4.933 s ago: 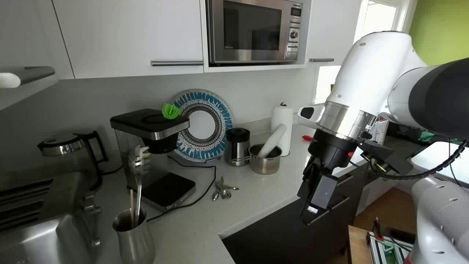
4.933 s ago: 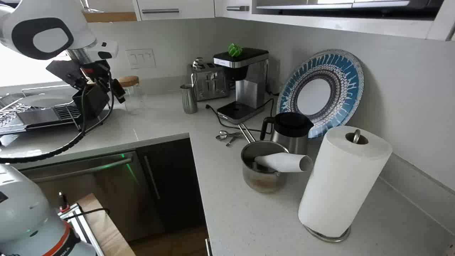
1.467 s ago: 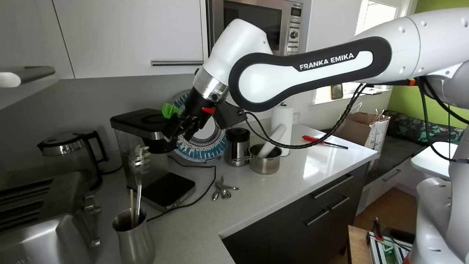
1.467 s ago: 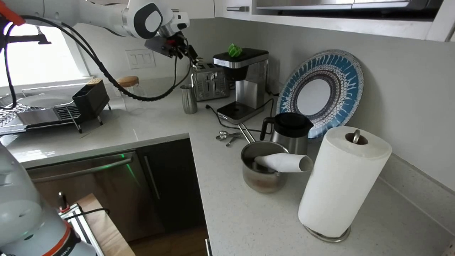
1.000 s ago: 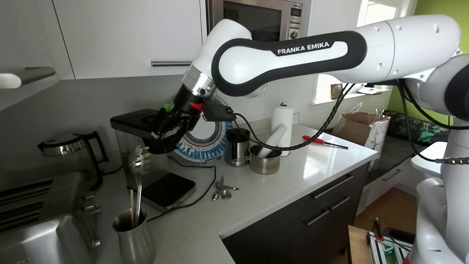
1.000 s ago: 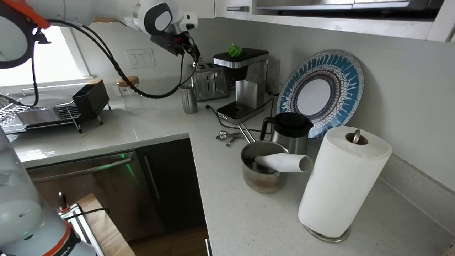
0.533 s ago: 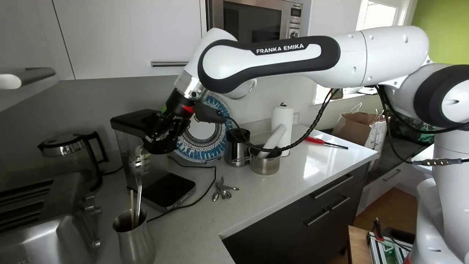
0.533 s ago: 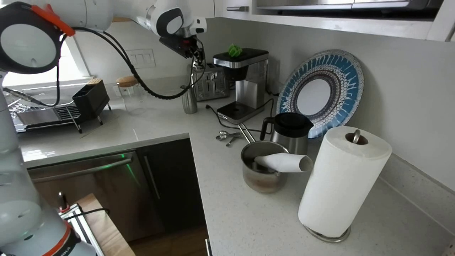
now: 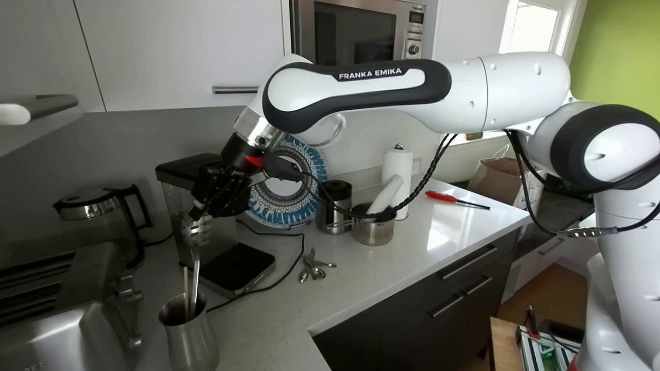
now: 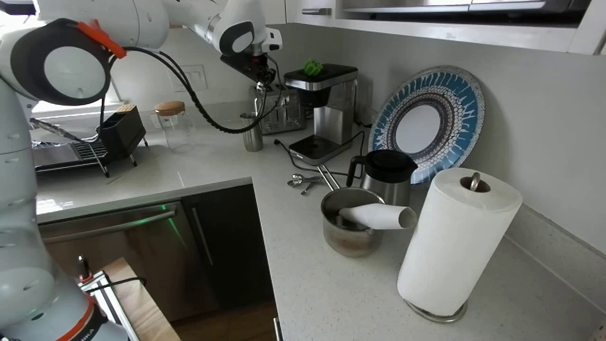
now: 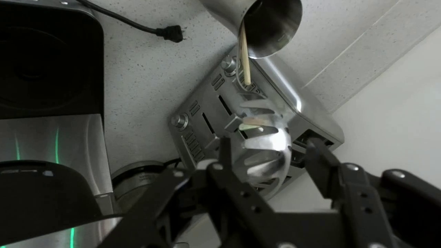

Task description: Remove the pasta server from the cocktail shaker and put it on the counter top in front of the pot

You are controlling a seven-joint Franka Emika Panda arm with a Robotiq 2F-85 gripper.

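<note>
The pasta server [image 9: 195,278] is a slim silvery utensil, standing head up in the cocktail shaker [image 9: 192,340], a steel cup beside a thin wooden stick. The shaker also shows in an exterior view [image 10: 252,137] and the wrist view [image 11: 227,13]. My gripper [image 9: 200,210] is half open and closing around the server's slotted head. In the wrist view the head [image 11: 265,137] appears between my closing fingers [image 11: 269,144]; whether they touch it I cannot tell. The counter top [image 9: 278,330] is pale grey-white. A wide black pot does not show in these views.
A toaster [image 9: 62,309] stands close beside the shaker. A coffee maker [image 9: 206,175] is near my gripper, with its cord on the counter. Measuring spoons [image 9: 314,265], a steel saucepan [image 9: 374,226], a black-lidded carafe [image 9: 334,206] and a paper roll [image 10: 459,241] are farther along.
My arm has swung from away over the counter to the shaker. In the last second the gripper moves closer and lower to the pasta server's head. The server and shaker have not moved.
</note>
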